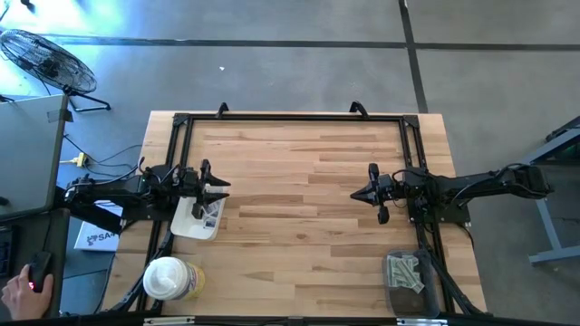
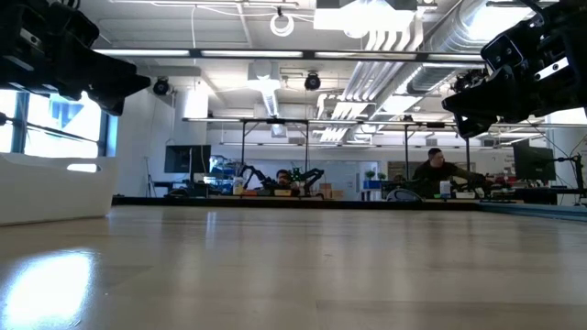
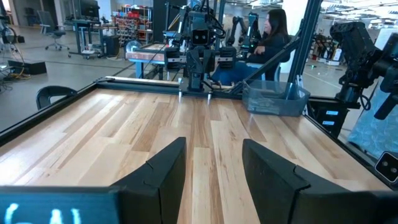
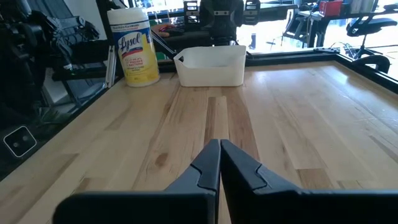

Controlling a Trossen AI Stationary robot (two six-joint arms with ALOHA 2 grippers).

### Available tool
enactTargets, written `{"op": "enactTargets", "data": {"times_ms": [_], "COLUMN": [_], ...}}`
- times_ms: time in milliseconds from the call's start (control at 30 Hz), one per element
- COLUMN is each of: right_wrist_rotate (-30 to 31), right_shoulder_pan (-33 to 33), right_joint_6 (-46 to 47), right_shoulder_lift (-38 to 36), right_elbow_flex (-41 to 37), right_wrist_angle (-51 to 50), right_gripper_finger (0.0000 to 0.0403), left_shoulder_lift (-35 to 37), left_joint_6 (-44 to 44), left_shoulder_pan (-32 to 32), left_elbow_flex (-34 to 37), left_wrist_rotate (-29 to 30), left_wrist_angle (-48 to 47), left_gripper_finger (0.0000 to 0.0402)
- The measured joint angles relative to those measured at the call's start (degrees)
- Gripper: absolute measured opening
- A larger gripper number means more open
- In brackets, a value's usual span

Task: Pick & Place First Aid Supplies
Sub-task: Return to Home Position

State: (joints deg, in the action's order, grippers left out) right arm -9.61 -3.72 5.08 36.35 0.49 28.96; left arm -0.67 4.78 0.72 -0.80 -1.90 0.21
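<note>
The first aid supplies, pale grey-green strips and small packets, lie in a clear bin at the table's near right; the left wrist view also shows the bin. A few packets lie in the white tray at the left. My left gripper hovers open over the tray's far end, its fingers level and nothing between them. My right gripper hangs shut above the bare wood at the right, pointing toward the tray.
A round Lysol tub with a white lid stands near the front left corner, beside the tray. A black frame runs along the table's far edge and sides. Bare wood lies between the two arms. A person's hand rests on a mouse off the table's left.
</note>
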Motion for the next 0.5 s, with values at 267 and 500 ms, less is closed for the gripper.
{"op": "enactTargets", "data": {"times_ms": [267, 500], "right_wrist_rotate": [0.0, 0.0], "right_shoulder_pan": [0.0, 0.0], "right_joint_6": [0.0, 0.0], "right_shoulder_lift": [0.0, 0.0], "right_elbow_flex": [0.0, 0.0], "right_wrist_angle": [0.0, 0.0], "right_gripper_finger": [0.0004, 0.0003], "left_shoulder_lift": [0.0, 0.0], "left_joint_6": [0.0, 0.0], "left_shoulder_pan": [0.0, 0.0], "left_elbow_flex": [0.0, 0.0], "left_wrist_rotate": [0.0, 0.0], "left_wrist_angle": [0.0, 0.0], "left_gripper_finger": [0.0156, 0.0156]}}
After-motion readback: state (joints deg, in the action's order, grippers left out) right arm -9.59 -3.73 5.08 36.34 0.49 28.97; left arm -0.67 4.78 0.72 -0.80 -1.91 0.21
